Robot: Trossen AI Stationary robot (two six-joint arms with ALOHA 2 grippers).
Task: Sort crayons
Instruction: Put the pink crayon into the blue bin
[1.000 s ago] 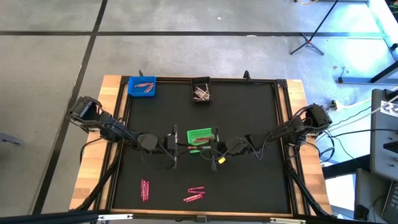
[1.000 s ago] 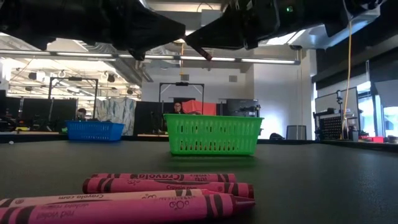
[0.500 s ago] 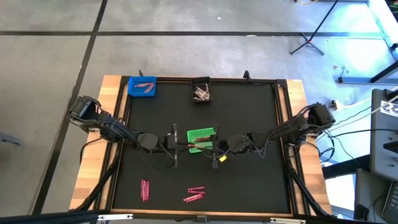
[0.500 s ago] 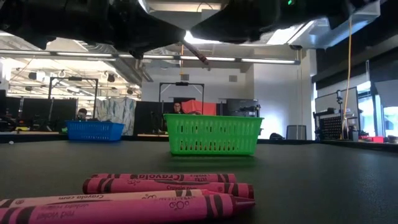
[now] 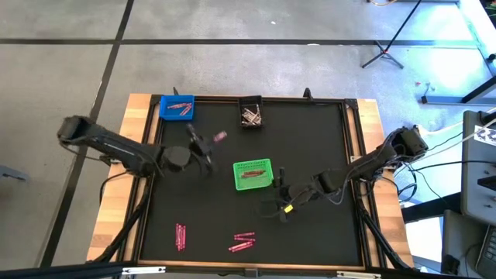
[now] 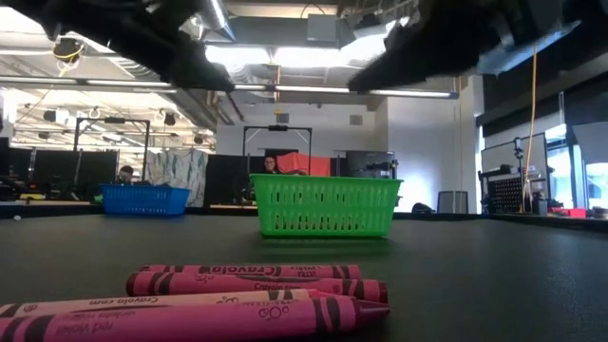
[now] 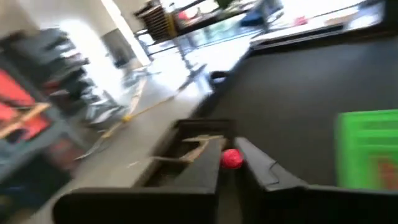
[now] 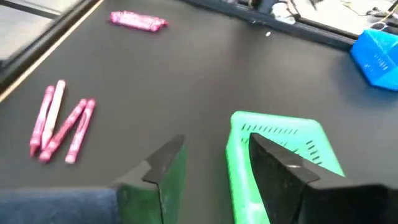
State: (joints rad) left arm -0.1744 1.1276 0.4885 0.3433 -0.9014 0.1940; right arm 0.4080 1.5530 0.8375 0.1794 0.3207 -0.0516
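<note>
You're midway: left gripper [image 5: 208, 147] is pinching a magenta crayon [image 5: 220, 136] mid-table, right gripper [image 5: 280, 209] is hanging open by the green bin [image 5: 253, 174]; two crayon groups [image 5: 242, 242] are waiting near the front edge.

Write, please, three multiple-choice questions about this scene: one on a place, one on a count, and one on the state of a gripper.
1. Where does the green bin stand?
A. near the middle of the black mat
B. in the far left corner
C. on the wooden edge

2. How many bins are there?
A. two
B. three
C. four

3. What is between the fingers of the left gripper?
A. nothing
B. a crayon
C. a bin's rim

Answers:
1 A: the high view shows it about mid-mat.
2 B: the green bin, the blue bin and the black bin.
3 B: the left wrist view shows a red end pinched between the fingers.
</note>
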